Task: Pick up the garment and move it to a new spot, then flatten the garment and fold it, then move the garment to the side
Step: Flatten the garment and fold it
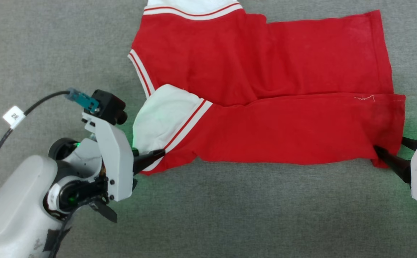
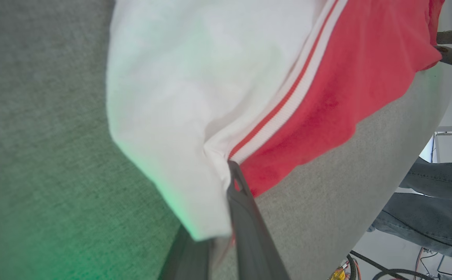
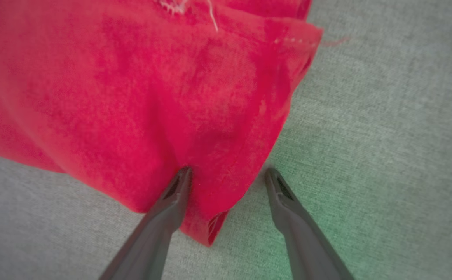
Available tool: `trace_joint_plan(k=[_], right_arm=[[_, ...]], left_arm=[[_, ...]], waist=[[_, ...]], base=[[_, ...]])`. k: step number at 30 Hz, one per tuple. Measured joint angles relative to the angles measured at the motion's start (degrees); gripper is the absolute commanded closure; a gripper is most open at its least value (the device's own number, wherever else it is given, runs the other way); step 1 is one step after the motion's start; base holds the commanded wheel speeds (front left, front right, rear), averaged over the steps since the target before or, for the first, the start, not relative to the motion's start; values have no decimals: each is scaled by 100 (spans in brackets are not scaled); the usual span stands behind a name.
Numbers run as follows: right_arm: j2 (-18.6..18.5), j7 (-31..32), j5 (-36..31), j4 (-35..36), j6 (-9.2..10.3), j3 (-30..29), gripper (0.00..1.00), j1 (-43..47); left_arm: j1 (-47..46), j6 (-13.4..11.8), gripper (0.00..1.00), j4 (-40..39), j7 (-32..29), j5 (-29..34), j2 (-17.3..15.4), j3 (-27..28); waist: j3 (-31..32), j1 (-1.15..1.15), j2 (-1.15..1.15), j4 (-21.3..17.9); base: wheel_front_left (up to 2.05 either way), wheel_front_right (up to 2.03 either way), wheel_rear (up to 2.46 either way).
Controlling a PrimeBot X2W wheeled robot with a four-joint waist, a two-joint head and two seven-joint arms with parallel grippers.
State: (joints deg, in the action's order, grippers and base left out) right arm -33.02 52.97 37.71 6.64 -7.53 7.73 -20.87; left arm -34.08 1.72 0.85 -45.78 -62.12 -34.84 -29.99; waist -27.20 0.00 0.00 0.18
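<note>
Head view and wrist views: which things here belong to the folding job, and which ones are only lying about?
Job: T-shirt; left gripper, shut on its sleeve edge; right gripper, open at its hem corner.
Only there: tagged cable; person's legs in jeans.

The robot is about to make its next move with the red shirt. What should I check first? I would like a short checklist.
1. Left gripper shut on the garment at the striped sleeve trim: ok.
2. Right gripper closed on the hem corner: not ok, jaws open around it.
3. Garment lying smooth on the grey surface: not ok, creased.
4. Both layers caught on the left: cannot tell.
5. Person's legs far enough from the arms: cannot tell.
</note>
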Motion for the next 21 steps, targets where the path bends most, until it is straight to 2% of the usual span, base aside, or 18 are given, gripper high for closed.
trace_joint_plan(k=[1,2,12,21], right_arm=[[-9,27,0,-3,0,-7,97,-1],[-27,52,0,-1,0,-2,100,0],[41,-13,65,12,0,-100,100,185],[-148,-60,216,320,0,-377,100,755]], left_arm=[[0,23,100,11,18,0,9,-1],[1,33,100,20,36,-8,25,-2],[228,93,100,5,222,-125,67,25],[988,-27,100,-671,267,-345,-232,121]], waist=[[-4,0,0,15],[-4,0,0,28],[183,0,0,56],[435,0,0,63]], base=[[0,0,0],[0,0,0],[0,0,0],[0,0,0]])
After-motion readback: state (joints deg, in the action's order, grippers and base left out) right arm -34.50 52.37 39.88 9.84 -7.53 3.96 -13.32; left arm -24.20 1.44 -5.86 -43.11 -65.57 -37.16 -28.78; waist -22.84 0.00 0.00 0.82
